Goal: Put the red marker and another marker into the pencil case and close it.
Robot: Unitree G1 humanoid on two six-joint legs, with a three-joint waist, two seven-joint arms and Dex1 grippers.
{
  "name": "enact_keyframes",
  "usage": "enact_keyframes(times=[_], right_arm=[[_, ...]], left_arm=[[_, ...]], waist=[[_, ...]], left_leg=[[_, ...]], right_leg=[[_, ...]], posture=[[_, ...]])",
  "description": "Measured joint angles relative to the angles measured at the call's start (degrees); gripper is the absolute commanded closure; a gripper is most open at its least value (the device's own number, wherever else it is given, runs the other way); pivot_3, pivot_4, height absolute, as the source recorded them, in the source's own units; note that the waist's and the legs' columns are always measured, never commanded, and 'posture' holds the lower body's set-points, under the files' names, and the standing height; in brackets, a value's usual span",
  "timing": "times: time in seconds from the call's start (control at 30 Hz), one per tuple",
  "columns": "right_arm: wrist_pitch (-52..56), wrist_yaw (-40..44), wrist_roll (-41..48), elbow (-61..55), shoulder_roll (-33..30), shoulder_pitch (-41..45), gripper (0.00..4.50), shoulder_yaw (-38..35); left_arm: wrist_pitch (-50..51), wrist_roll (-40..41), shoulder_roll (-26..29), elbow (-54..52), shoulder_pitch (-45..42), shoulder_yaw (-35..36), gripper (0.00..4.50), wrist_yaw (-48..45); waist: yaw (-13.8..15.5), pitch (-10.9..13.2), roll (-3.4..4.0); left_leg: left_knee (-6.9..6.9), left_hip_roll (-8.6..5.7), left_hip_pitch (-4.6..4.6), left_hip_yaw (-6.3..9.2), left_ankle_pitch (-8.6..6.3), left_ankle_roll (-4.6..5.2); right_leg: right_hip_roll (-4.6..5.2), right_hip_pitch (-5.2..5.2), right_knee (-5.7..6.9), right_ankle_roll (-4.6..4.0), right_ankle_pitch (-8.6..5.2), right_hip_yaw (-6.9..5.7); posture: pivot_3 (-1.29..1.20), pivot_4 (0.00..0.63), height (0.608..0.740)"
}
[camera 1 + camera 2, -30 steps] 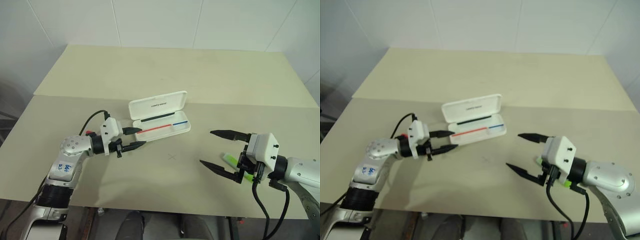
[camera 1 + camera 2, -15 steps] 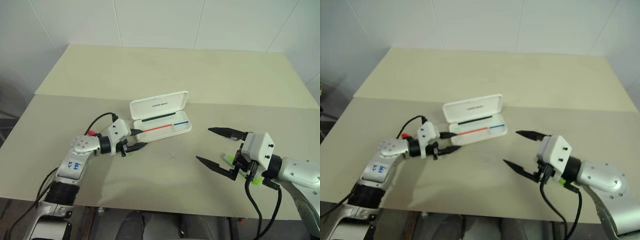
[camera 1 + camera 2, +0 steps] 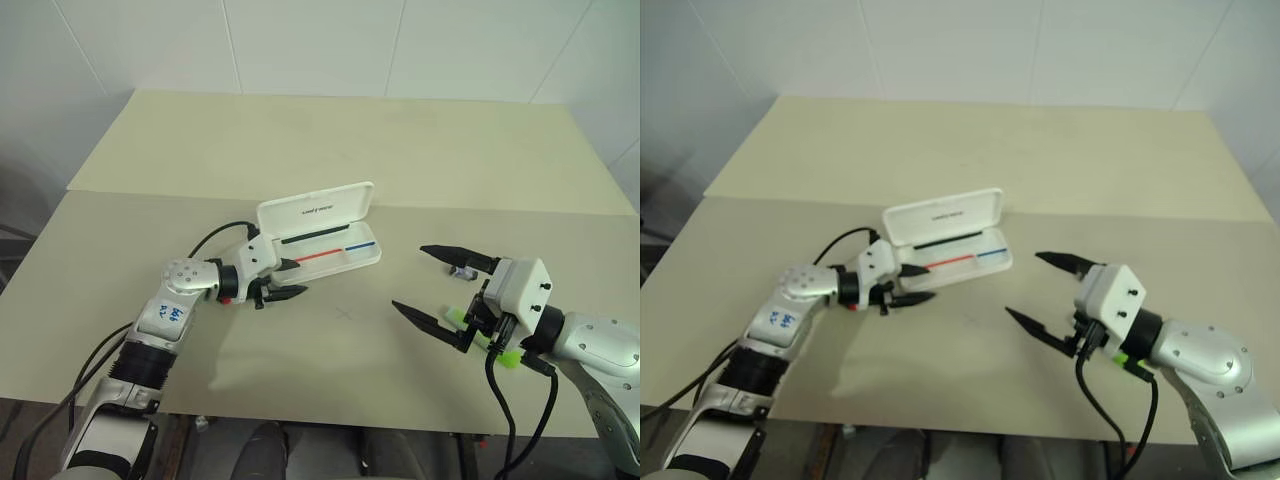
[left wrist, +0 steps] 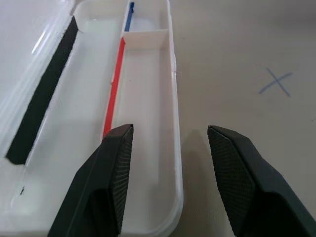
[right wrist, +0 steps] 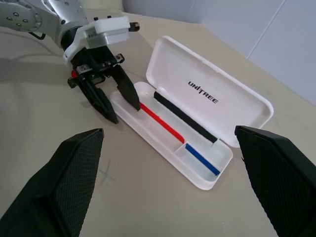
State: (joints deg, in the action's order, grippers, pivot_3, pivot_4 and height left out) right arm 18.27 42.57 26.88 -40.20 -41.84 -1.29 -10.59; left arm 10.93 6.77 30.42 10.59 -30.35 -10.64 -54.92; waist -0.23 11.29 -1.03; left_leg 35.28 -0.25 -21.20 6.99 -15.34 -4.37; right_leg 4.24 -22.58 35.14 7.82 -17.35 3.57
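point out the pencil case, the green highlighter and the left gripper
pencil case (image 3: pixel 316 211), left eye view, open lid
green highlighter (image 3: pixel 509 357), left eye view, end showing below right arm
left gripper (image 4: pixel 170 143), left wrist view, between fingertips

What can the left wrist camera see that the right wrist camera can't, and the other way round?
Left wrist camera's extra: a look along the open left gripper, with the bumpy pads of its fingers up close.

Right wrist camera's extra: the logo on the raised lid, and the wide-open right gripper.

Both share: the open pencil case with its red stripe, blue stripe and black strip, and no markers inside.
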Motion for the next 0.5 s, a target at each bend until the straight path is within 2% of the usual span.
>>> enact_keyframes(times=[0.03,0.23,0.5], right_arm=[[0.12,-0.15,0.00,0.00,0.08,0.23,0.00,0.41],[0.55,-1.05,0.00,0.00,0.69,0.45,0.00,1.20],[0.65,-1.26,0.01,0.00,0.71,0.95,0.00,1.25]], left_arm=[[0.22,-0.21,0.00,0.34,-0.40,-0.07,2.50,0.01],[2.28,-0.53,0.04,0.65,-1.41,-0.71,4.48,-0.32],[3.99,-1.67,1.84,-0.97,-2.37,-1.92,4.48,-2.82]], waist=[[0.02,0.00,0.00],[0.02,0.00,0.00],[-0.14,0.00,0.00]], left_leg=[[0.00,0.00,0.00,0.00,0.00,0.00],[0.00,0.00,0.01,0.00,0.00,0.00],[0.14,0.00,0.05,0.00,0.03,0.02]], right_leg=[[0.00,0.00,0.00,0.00,0.00,0.00],[0.00,0.00,0.04,0.00,0.00,0.00],[-0.01,0.00,0.27,-0.06,-0.03,0.00]], posture=[[0.00,0.150,0.740],[0.00,0.150,0.740],[0.00,0.150,0.740]])
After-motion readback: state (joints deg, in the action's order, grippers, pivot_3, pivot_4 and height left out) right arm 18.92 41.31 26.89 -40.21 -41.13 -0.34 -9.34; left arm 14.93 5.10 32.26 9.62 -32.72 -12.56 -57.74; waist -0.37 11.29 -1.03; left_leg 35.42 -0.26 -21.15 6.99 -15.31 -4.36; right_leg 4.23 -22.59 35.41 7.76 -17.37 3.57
